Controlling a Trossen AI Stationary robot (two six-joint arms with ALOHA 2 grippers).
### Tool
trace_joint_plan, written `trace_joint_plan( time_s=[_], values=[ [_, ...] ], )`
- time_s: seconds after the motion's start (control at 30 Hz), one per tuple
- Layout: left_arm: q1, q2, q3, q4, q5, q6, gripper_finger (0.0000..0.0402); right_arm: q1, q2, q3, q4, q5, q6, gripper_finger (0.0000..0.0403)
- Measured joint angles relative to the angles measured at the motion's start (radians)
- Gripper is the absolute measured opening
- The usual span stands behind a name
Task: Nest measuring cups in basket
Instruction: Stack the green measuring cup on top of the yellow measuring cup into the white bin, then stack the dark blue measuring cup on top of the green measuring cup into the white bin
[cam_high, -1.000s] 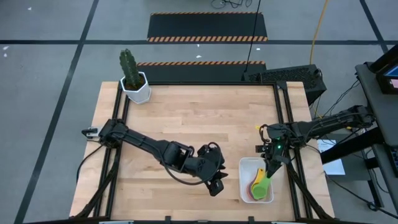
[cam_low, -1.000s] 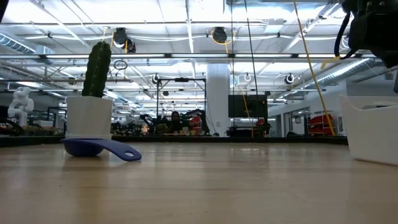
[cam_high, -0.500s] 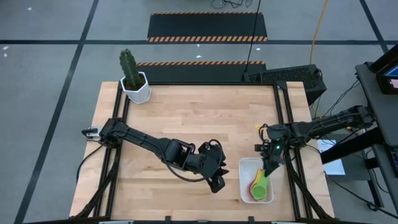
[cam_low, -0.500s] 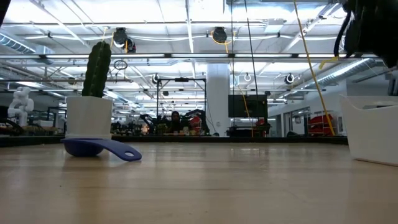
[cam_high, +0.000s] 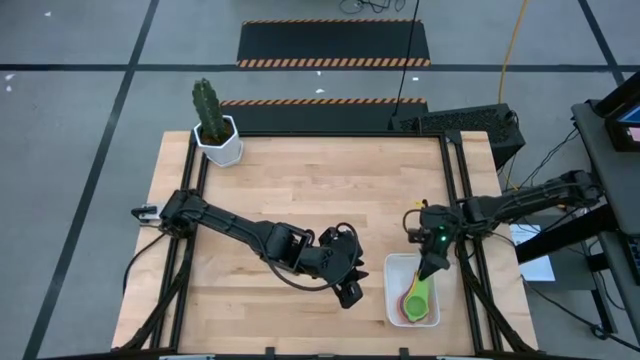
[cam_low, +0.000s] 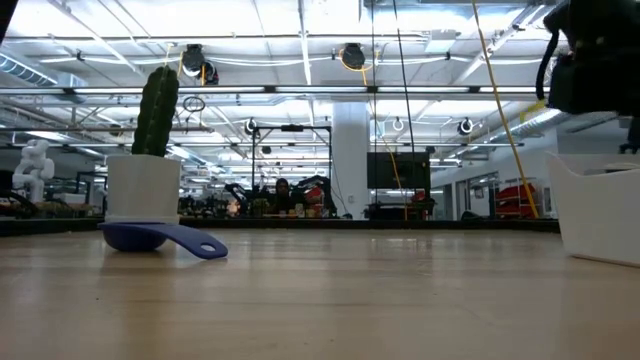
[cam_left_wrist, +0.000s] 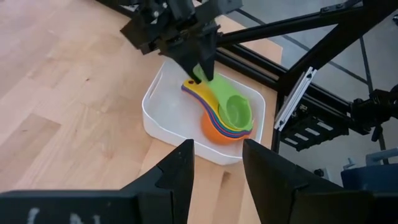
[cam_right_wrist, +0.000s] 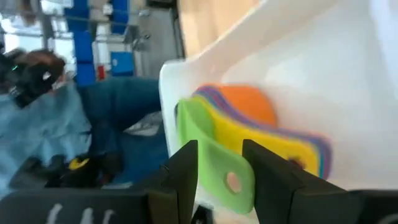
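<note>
looking straight down, the right gripper (cam_high: 431, 268) pinches the green cup (cam_high: 419, 295) by its handle over the white basket (cam_high: 395, 268), and it has drifted slightly toward the far edge since half a second ago. the left gripper (cam_high: 348, 293) hangs parted and empty just beside the basket, having barely moved. at table height, a blue cup (cam_low: 160, 238) lies unmoved before the cactus pot (cam_low: 142, 186). from the left wrist, the green cup (cam_left_wrist: 235, 109) tops the nested stack (cam_left_wrist: 222, 127).
</note>
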Motion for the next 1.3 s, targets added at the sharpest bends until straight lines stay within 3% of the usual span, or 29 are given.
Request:
trace_joint_plan(
  time_s=[0.3, 0.67, 0.9, 1.13, 1.3],
  values=[
    [0.003, 0.0, 0.0, -0.001, -0.002, 0.003, 0.0138, 0.0, -0.001, 0.061, -0.155, 0.053, -0.071, 0.012],
    [0.015, 0.0, 0.0, -0.009, -0.002, 0.008, 0.0138, 0.0, -0.002, 0.152, -0.338, 0.196, -0.168, 0.012],
    [0.031, 0.0, 0.0, -0.179, 0.009, -0.081, 0.0138, 0.0, -0.002, 0.211, -0.438, 0.23, -0.182, 0.0119],
    [0.077, 0.0, -0.002, -0.515, 0.179, -0.218, 0.0138, 0.0, -0.002, 0.284, -0.424, 0.279, -0.083, 0.0119],
    [0.126, 0.002, -0.056, -0.611, 0.307, -0.172, 0.0138, 0.0, -0.002, 0.326, -0.361, 0.341, 0.004, 0.0119]
  ],
)
